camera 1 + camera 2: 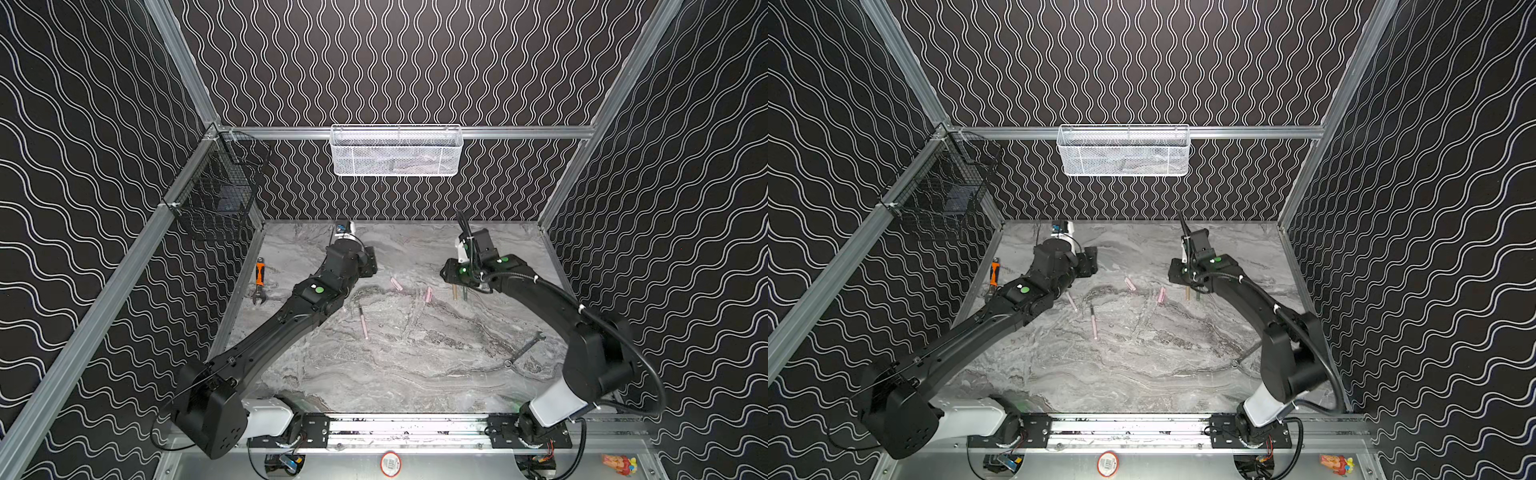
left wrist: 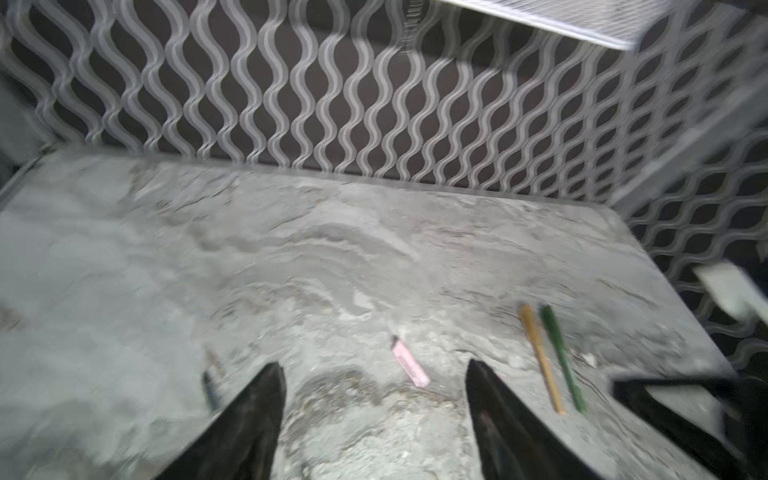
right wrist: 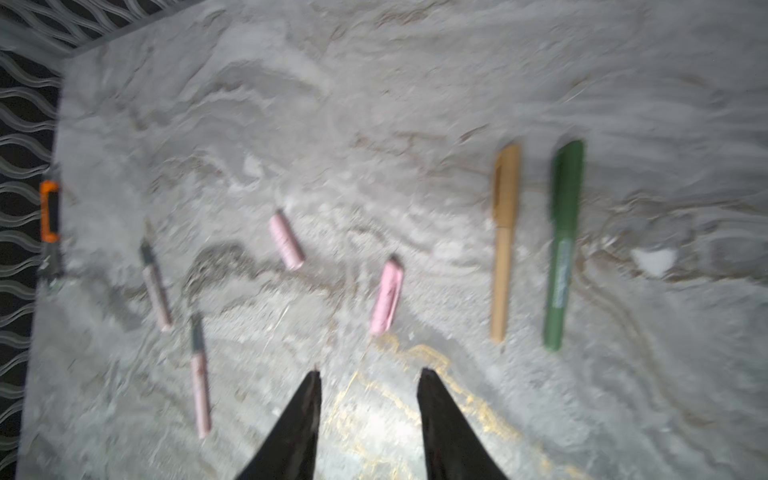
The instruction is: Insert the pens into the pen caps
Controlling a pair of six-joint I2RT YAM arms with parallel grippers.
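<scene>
No text, brand or number is legible in any view. A round red-and-white sticker [image 1: 390, 464] at the bottom centre of both top views, on the metal base plate [image 1: 457, 467], carries dark marks like a barcode, too small to read. In the right wrist view, the green pen [image 3: 561, 208], lying on the table [image 3: 374, 104], bears a pale label band [image 3: 562, 274], blurred beyond reading.
</scene>
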